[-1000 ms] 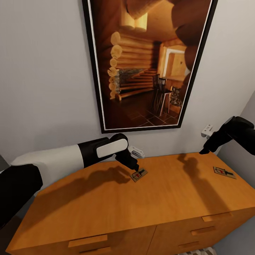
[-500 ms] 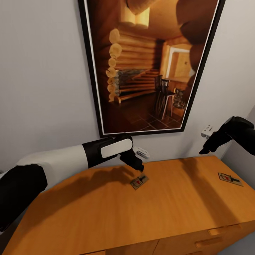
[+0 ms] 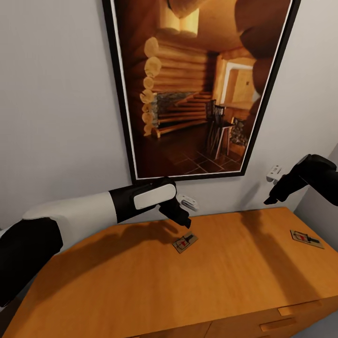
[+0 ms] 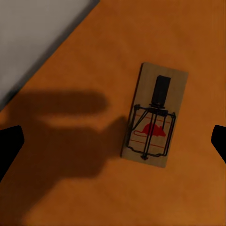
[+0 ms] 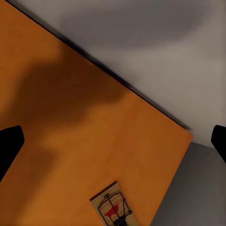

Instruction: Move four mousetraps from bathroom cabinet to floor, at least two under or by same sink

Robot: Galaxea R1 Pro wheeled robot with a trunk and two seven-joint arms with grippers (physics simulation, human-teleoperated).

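Your left tool [image 3: 186, 224] hangs just above the near mousetrap [image 3: 184, 242], fingers spread wide, empty. That trap lies flat mid-cabinet [image 3: 141, 281], long axis angled toward the wall. Since before, the tool lifted slightly. Your right tool [image 3: 270, 201] hovers open; a second mousetrap [image 3: 306, 238] sits right.

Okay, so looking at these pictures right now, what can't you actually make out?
- Other two mousetraps: two lie on the cabinet top, one under the left gripper, one near the right edge.
- Cabinet front: cut off by the head view's lower edge.
- Right gripper: dark against its arm in the head view; its fingertips sit wide apart at the right wrist view's edges.
- Bathroom sink: outside the frames.
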